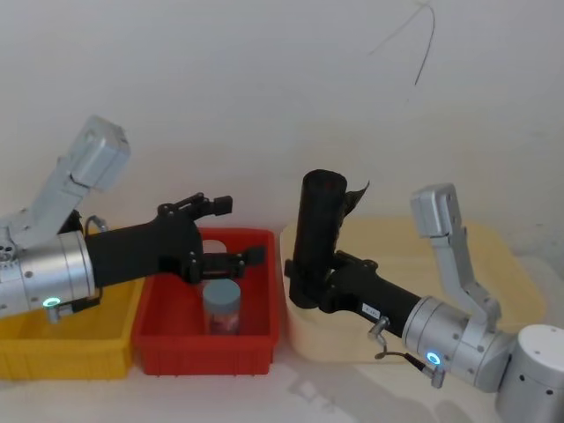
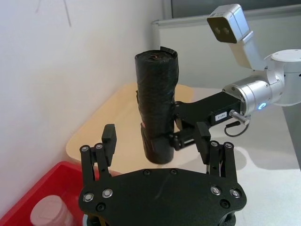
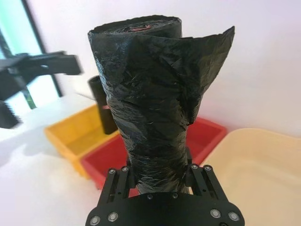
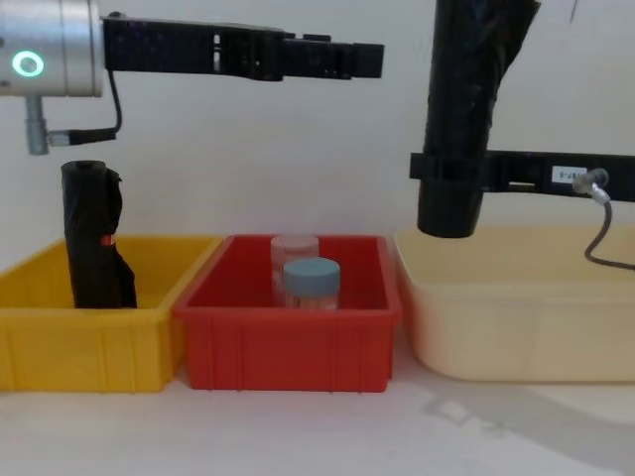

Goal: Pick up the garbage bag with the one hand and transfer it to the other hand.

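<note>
Tall black roll of crinkly plastic garbage bag [image 1: 317, 220] is upright in the air over the cream plastic tub [image 1: 498, 264], loose flap poking off its top. Blue-ringed right gripper [image 1: 304, 284] is clamped on its lower end. Green-ringed left gripper [image 1: 240, 231] hangs spread wide above the red plastic bin [image 1: 167, 352].

Left gripper [image 1: 242, 229]: long black fingers, silver screws [image 2: 108, 192] dotting the palm plate, silver cylindrical wrist [image 1: 53, 273], green ring [image 1: 53, 302] glowing. Right gripper [image 1: 300, 284]: same black build, blue ring [image 1: 433, 359], grey cable [image 4: 595, 238], and a small white label [image 1: 371, 310], possibly printed with digits.
</note>
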Tool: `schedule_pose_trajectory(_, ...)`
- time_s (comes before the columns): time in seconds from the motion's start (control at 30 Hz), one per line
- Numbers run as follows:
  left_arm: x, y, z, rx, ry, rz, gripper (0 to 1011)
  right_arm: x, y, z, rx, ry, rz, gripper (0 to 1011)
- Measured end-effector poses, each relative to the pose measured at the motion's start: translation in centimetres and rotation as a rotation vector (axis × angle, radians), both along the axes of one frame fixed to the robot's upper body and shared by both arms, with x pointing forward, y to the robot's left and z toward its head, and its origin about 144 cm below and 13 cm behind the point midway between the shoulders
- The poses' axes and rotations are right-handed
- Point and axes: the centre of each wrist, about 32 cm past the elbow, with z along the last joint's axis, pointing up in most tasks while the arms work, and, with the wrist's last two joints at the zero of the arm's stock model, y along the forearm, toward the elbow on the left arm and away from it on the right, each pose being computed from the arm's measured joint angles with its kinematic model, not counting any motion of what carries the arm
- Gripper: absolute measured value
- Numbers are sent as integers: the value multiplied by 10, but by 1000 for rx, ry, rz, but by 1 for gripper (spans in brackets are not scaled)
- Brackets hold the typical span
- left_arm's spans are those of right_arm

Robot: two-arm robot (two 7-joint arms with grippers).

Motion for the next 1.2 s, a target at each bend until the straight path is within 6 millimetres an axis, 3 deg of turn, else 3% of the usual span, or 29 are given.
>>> schedule_pose_trajectory(0.73,-19,20,-9,12,62,239,1001,32,-16,8,3,97,-184,536)
schedule_pose_trajectory(1.2,-23,27,-15,54,92,370,1001,42,-26,10,100,173,-281,934)
